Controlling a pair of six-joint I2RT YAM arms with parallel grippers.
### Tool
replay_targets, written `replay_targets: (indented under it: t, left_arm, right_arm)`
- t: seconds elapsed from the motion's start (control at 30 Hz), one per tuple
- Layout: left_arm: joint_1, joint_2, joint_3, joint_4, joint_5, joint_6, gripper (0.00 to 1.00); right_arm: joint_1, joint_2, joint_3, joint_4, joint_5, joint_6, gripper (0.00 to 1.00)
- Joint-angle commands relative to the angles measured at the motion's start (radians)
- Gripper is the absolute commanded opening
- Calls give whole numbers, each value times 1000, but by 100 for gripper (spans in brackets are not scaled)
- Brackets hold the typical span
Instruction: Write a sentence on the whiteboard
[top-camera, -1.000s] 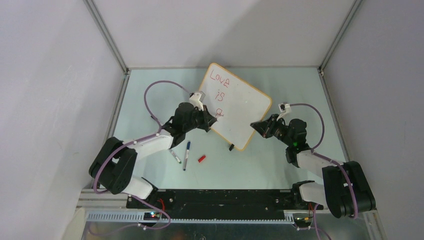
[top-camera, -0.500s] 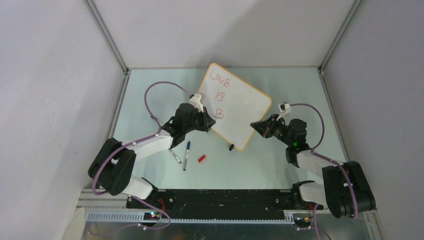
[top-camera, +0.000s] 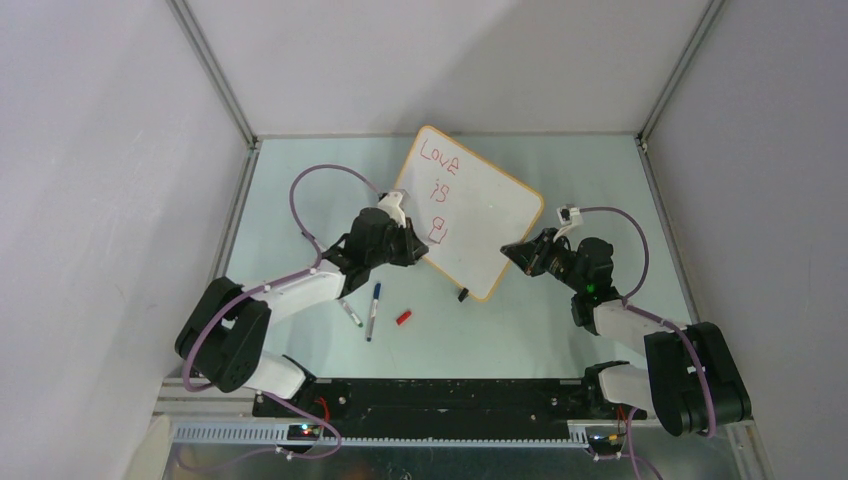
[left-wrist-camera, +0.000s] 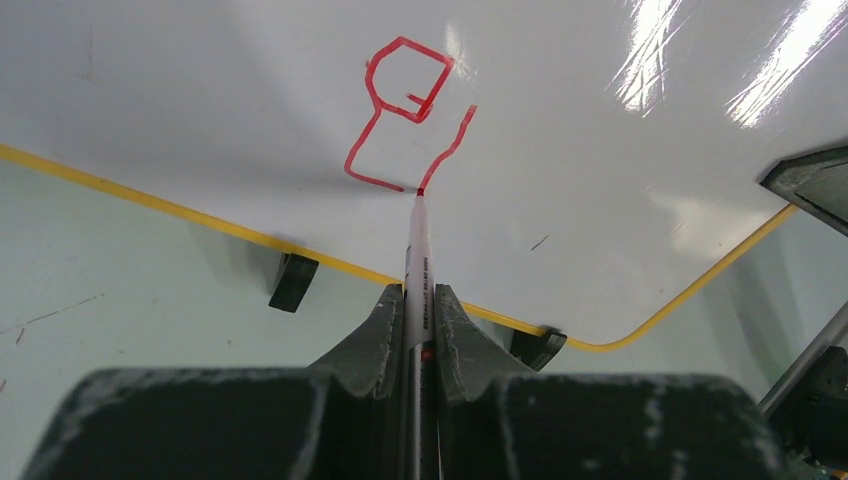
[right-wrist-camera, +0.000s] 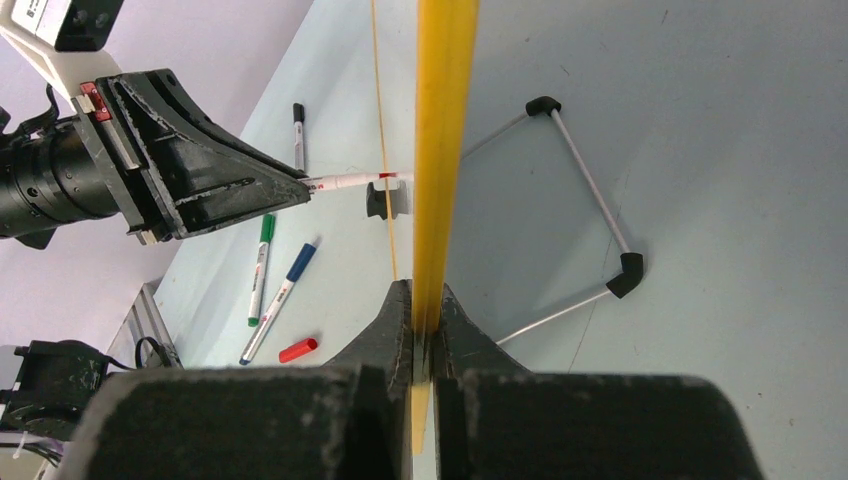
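So the whiteboard (top-camera: 478, 215) is stood up on its black clip feet (left-wrist-camera: 292, 281) toward the far middle of the table (top-camera: 290, 210), turned on a diagonal and leaned back a bit, with a wire stand (right-wrist-camera: 588, 190) seen on the table behind it from the right wrist view. The sentence (top-camera: 438, 188) is written in thin red down the board's left part: "Love" on top, "is" under that, and a third line that's barely started, just a boxy looped first letter and a short slanted stroke beside it. The left gripper (left-wrist-camera: 413, 300) is pinched tight on a red marker (left-wrist-camera: 416, 248), and the marker's tip is pressed to the board right at the bottom end of that slanted stroke, close above the lower frame edge. The right gripper (right-wrist-camera: 424, 298) is clamped shut on the board's yellow-orange frame at its right edge, so the board is held from that side. Loose stuff is left lying on the table near the left arm: a blue pen (top-camera: 373, 310), a green pen (right-wrist-camera: 260, 265), a black-capped pen (right-wrist-camera: 298, 135) and a little red cap (top-camera: 404, 317), all well apart from the board.
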Motion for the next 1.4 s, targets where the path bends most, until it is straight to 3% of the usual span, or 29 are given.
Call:
replay_targets:
  t: [0.0, 1.37]
  left_arm:
    - [-5, -24, 30, -35, -16, 8, 0]
    - [-5, 86, 154, -15, 18, 14, 0]
  right_arm:
    - [3, -3, 18, -37, 38, -64, 0]
    - [3, -4, 17, -31, 32, -58, 0]
